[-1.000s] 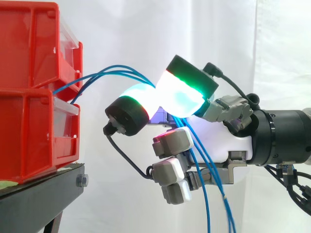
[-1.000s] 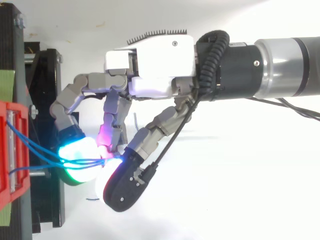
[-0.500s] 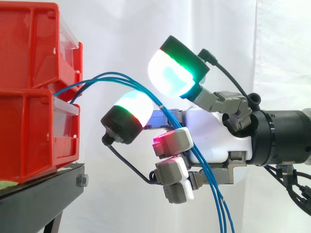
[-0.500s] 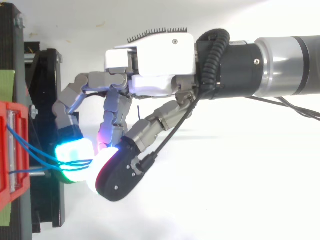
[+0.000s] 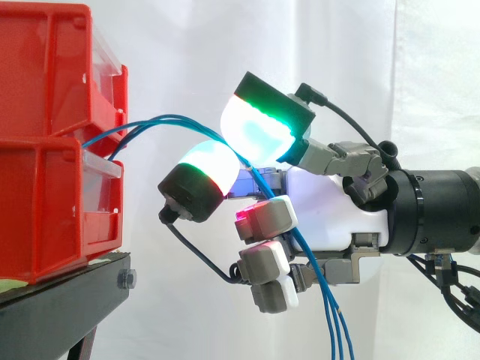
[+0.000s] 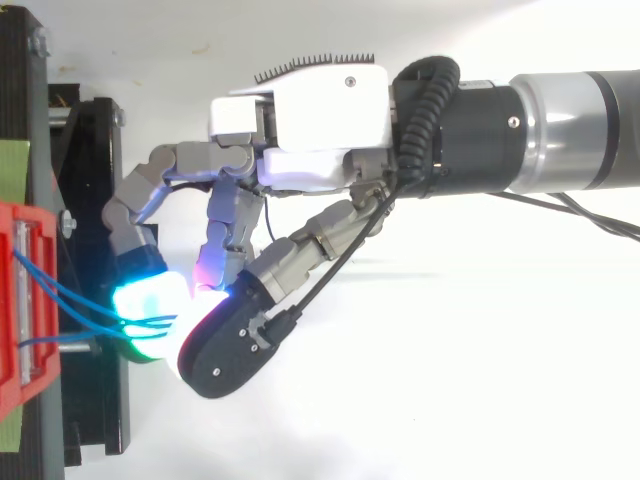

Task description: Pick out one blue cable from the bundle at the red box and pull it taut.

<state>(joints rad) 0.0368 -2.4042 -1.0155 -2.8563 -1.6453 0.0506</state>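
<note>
Hand (image 5: 330, 217) at centre frame, glowing pads pinched together on several blue cables (image 5: 169, 117) arching over from stacked red bins (image 5: 45, 187) at left.

White curtain (image 5: 427, 82) behind black stand (image 5: 52, 315)

glossy plastic red box (image 5: 46, 196), matt stand (image 5: 52, 304)

The arm (image 5: 442, 219) reaches in level from the side away from the red bins (image 5: 45, 150), with its hand (image 5: 330, 217) just short of them. Two glowing pads (image 5: 259, 133) curl together, pinching the blue cables (image 5: 169, 120). The other fingers (image 5: 266, 217) fold below the palm.
</note>
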